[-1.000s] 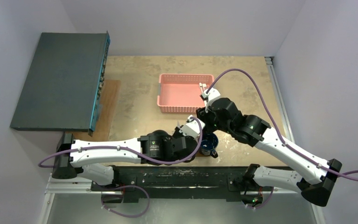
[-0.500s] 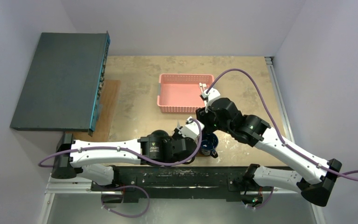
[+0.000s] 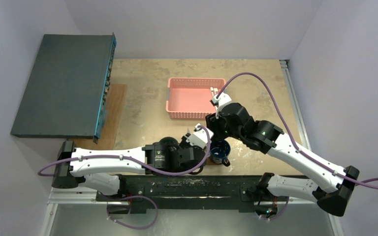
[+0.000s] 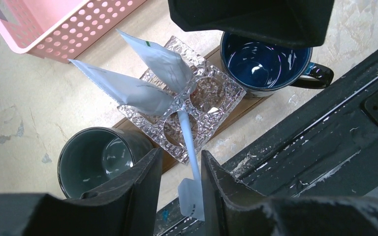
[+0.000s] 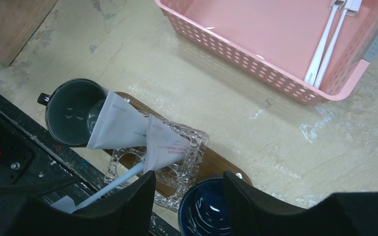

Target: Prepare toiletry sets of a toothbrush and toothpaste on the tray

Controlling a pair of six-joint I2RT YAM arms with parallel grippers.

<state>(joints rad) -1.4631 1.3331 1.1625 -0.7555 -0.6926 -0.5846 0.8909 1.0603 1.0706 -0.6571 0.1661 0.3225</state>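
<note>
On the near tray (image 5: 214,167), the left claw (image 4: 181,153), slightly parted, seems to release a toothbrush (image 4: 185,132) into the glass holder (image 4: 229,83). The right claw (image 5: 188,177), apart and empty, should fetch another.

Right claw (image 5: 189,189): black fingers apart, nothing between them. Below the gap stands a dark blue glazed mug (image 5: 204,214). It sits on one end of the long dark brown wooden tray (image 5: 216,164).

Beside it on the tray is a clear textured glass holder with round holes (image 5: 189,145). The holder carries two white toothpaste tubes (image 5: 115,125), both leaning, and one pale blue toothbrush (image 5: 115,183), tilted towards the lower left.

A dark grey mug (image 5: 59,128) stands at the tray's other end.

On the mottled beige counter (image 5: 216,113), apart from the tray, lies a pink lattice plastic basket (image 5: 256,69). Two white toothbrushes (image 5: 325,46) lie at its right end.
</note>
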